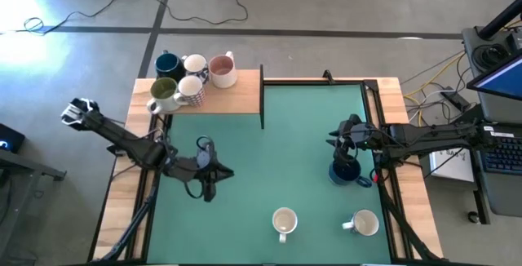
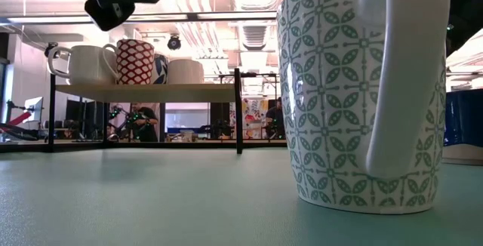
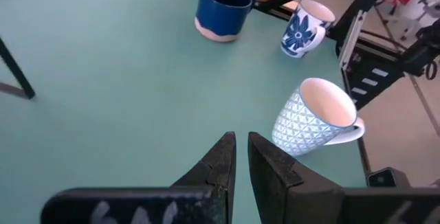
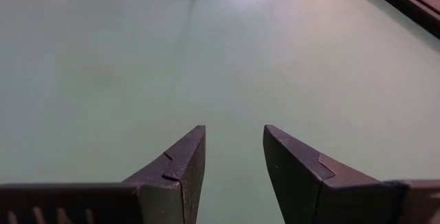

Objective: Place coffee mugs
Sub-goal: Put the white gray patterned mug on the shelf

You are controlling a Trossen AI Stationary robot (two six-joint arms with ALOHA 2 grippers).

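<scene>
Five mugs stand on the wooden shelf [image 1: 204, 103] at the far left: a dark blue one [image 1: 169, 64], a white one [image 1: 194, 64], a pink-inside one [image 1: 222, 70], an olive-inside one [image 1: 164, 93] and a red-patterned one [image 1: 191, 90]. Three mugs stand on their bases on the green mat: a dark blue one [image 1: 347, 171], a lattice-patterned one [image 1: 284, 221] and a blue-flowered one [image 1: 364, 223]. My left gripper [image 1: 208, 183] is shut and empty over the mat's left part. My right gripper [image 1: 344, 148] is open and empty, just on the far side of the dark blue mug on the mat.
A thin, open black frame holds up the shelf's right end. Black rails [image 1: 377, 103] run along the mat's right side. The low view has the lattice mug [image 2: 362, 95] right before the camera. Bare mat [image 1: 285, 144] lies between the two arms.
</scene>
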